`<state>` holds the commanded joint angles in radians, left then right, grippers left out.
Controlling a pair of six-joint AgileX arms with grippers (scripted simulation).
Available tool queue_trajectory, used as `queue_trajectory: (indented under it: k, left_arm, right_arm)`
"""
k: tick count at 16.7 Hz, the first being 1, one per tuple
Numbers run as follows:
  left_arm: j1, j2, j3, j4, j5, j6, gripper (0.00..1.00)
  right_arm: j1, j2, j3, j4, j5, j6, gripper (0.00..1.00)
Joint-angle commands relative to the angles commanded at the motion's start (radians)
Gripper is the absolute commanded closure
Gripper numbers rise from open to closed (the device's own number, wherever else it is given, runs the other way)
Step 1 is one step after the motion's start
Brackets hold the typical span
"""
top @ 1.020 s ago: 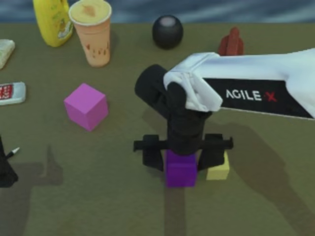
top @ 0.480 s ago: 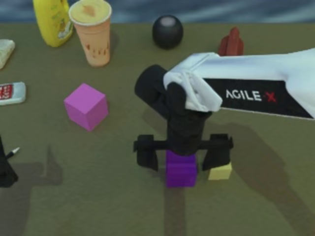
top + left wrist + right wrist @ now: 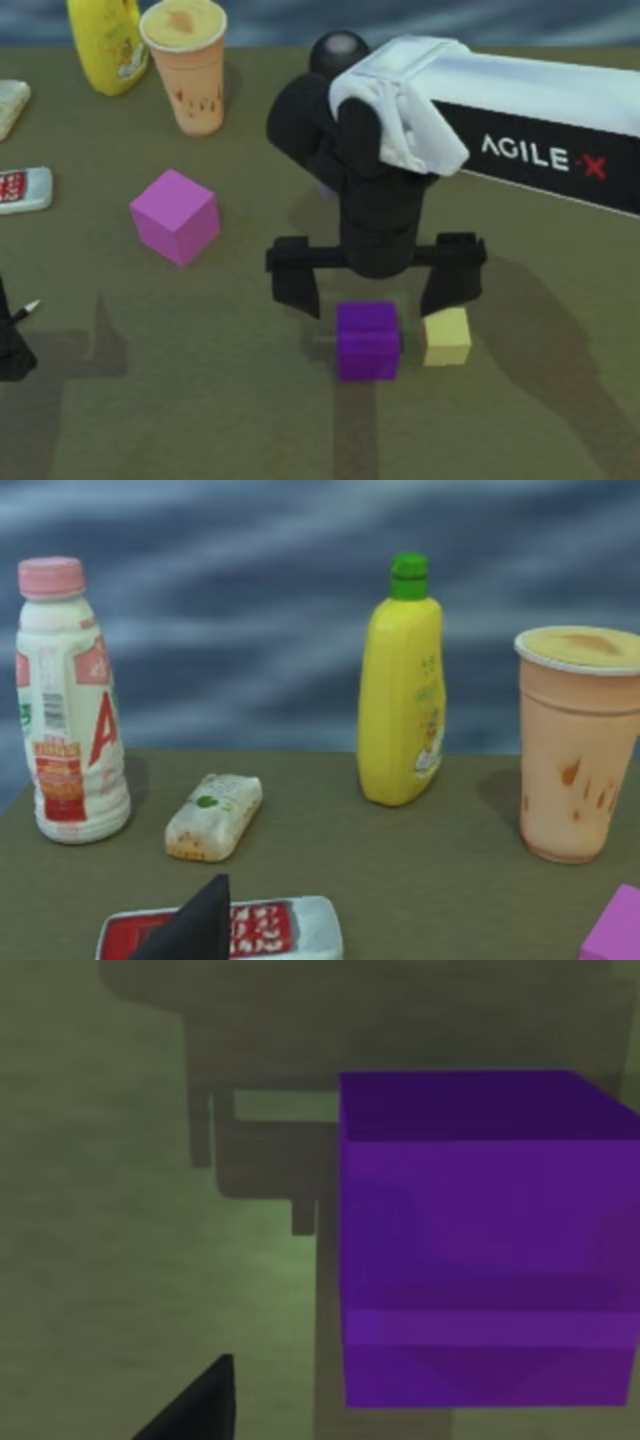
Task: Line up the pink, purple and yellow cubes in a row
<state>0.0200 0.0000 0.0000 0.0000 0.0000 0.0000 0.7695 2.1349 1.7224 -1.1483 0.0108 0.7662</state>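
Right pincer (image 3: 375,290) spread wide and empty, raised above the olive worktop (image 3: 200,400) just behind the deep purple matte cube (image 3: 367,341), gripping nothing. Small pale yellow matte cube (image 3: 446,336) just beside the purple one on its right, a thin gap between, both near the worktop's middle. Large magenta-pink matte cube (image 3: 175,216) well apart to the left, turned at an angle. Left pincer (image 3: 12,345) parked at the left edge, opening impossible to tell. Purple cube filling the right wrist view (image 3: 480,1240); pink corner showing in the left wrist view (image 3: 615,930).
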Motion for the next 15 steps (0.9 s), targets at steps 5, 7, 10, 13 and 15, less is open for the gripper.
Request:
queue_trajectory:
  k: [5, 7, 10, 13, 15]
  left_arm:
    - [0.000, 0.000, 0.000, 0.000, 0.000, 0.000, 0.00]
    - [-0.002, 0.009, 0.009, -0.007, 0.001, 0.002, 0.00]
    - [-0.019, 0.096, 0.097, -0.067, 0.004, 0.019, 0.00]
    - [-0.043, 0.268, 0.268, -0.175, 0.006, 0.049, 0.00]
    - [-0.064, 0.441, 0.431, -0.275, 0.006, 0.077, 0.00]
  right_arm:
    - [-0.005, -0.007, 0.012, -0.016, 0.000, -0.001, 0.00]
    - [-0.008, -0.017, 0.005, -0.011, 0.002, -0.006, 0.00]
    - [-0.038, -0.107, -0.065, 0.037, 0.021, -0.050, 0.00]
    - [-0.100, -0.275, -0.203, 0.122, 0.049, -0.125, 0.00]
    - [-0.156, -0.419, -0.329, 0.195, 0.067, -0.186, 0.00]
